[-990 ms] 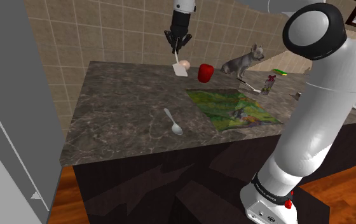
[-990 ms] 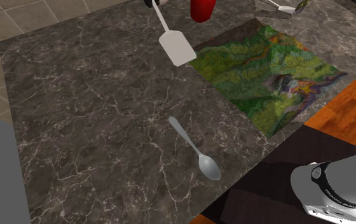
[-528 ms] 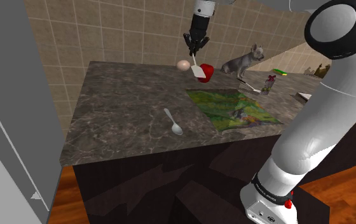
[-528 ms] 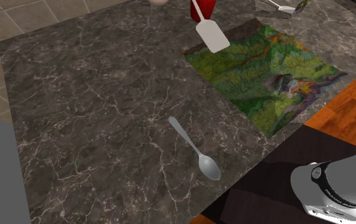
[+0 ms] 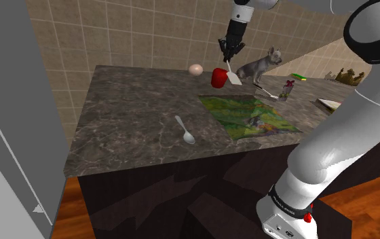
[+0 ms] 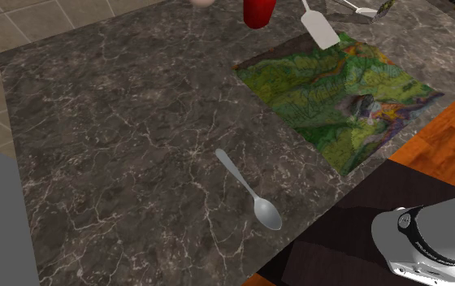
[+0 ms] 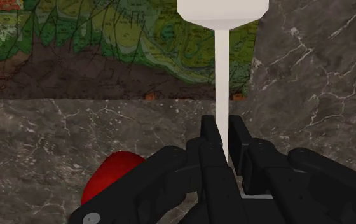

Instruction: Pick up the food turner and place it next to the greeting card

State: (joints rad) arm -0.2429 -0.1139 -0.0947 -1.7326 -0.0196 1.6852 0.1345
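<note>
The turner (image 5: 233,76) now hangs further toward the shoulder view's right than a second ago. It has passed the red thing (image 5: 218,77) and is clear of the desk (image 5: 134,115), with its blade pointing down. In the second exterior view the blade appears over the far edge of the green map-like sheet lying flat on the desk. The claw (image 7: 224,130) is closed narrow on the thin white handle, pinching it well up from the blade.

We judge the turner light and stiff, with a smooth, slender handle that could slip or twist between the pads. The broad blade is the heavier end (it hangs lowest here), so with the grip this far from it the turner may swing on a quick move. The handle is the right place to hold it, since the blade is too wide and flat for the claw. We'd lower it gently beside the card, not onto it.
</note>
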